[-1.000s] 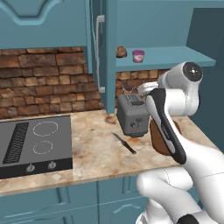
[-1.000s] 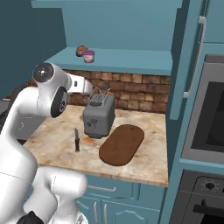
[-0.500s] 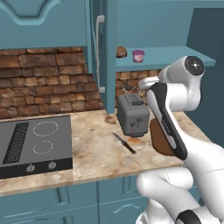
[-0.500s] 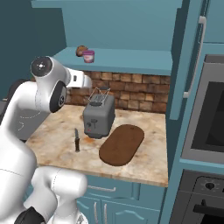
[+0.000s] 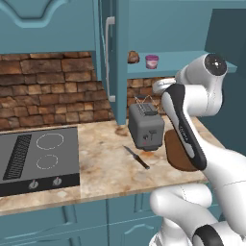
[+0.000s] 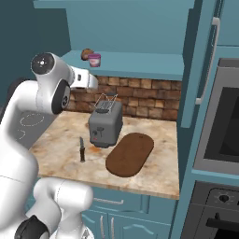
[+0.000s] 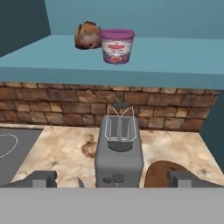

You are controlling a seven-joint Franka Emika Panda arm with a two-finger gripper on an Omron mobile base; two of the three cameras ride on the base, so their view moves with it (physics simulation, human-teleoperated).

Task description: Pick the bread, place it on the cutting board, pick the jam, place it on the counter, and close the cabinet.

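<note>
The bread [image 7: 87,36], a brown bun, lies on the open cabinet's teal shelf [image 7: 175,61], with the pink-purple jam [image 7: 117,45] jar just right of it. Both also appear as bread [image 5: 133,57] and jam [image 5: 152,61]. My gripper [image 7: 113,179] is open and holds nothing. It hovers below and in front of the shelf, above the toaster [image 7: 119,148]. The gripper [image 6: 95,83] sits lower than the jam [image 6: 94,59]. The dark oval cutting board [image 6: 130,154] lies bare on the marbled counter [image 6: 60,144]. The cabinet door [image 5: 115,57] stands open.
A grey toaster [image 5: 145,129] stands mid-counter, with a black-handled knife [image 5: 137,157] in front of it. The black stovetop [image 5: 38,158] lies to the left. A brick backsplash [image 5: 48,86] lines the wall. An oven tower [image 6: 219,130] stands at the right.
The arm has risen, lifting the hand a little higher toward the shelf. The bread, jam and cutting board have not moved.
</note>
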